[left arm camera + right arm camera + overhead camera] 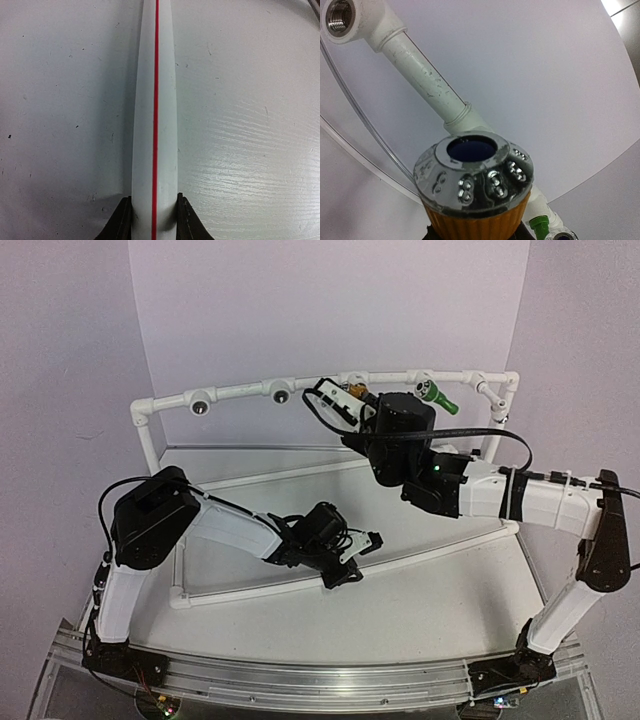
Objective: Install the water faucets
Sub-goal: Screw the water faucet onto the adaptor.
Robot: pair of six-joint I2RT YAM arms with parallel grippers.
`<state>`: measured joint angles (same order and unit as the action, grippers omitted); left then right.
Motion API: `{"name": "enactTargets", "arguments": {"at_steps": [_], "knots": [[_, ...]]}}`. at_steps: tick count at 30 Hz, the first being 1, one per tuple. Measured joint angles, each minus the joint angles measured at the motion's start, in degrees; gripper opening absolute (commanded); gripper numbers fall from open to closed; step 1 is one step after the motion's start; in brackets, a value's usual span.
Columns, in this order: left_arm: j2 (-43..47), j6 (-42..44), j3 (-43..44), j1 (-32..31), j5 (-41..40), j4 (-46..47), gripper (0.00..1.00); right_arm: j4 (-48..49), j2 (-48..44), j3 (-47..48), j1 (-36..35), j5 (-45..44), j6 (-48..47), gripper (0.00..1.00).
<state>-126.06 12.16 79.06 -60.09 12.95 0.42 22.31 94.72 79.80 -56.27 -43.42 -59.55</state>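
Observation:
A yellow-orange water faucet with a ribbed body and a grey perforated head sits in my right gripper, which is shut on it. From above, this faucet is up at the top rail of the white pipe frame, held by the right gripper. I cannot tell whether it touches the rail. A green water faucet sticks out of the rail just to the right; its green body also shows low in the right wrist view. My left gripper is shut on the frame's lower front pipe, white with a red stripe.
Two dark round sockets stand bare on the left half of the rail. A threaded socket shows at the upper left of the right wrist view. A black cable loops over the right arm. White walls close the back.

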Motion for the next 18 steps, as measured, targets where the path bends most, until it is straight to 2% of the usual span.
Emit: {"name": "enactTargets", "arguments": {"at_steps": [18], "knots": [[-0.22,-0.04,0.47,0.10,0.47,-0.56,0.00,-2.08,0.04,1.24,0.00,-0.10,8.82,0.00]]}}
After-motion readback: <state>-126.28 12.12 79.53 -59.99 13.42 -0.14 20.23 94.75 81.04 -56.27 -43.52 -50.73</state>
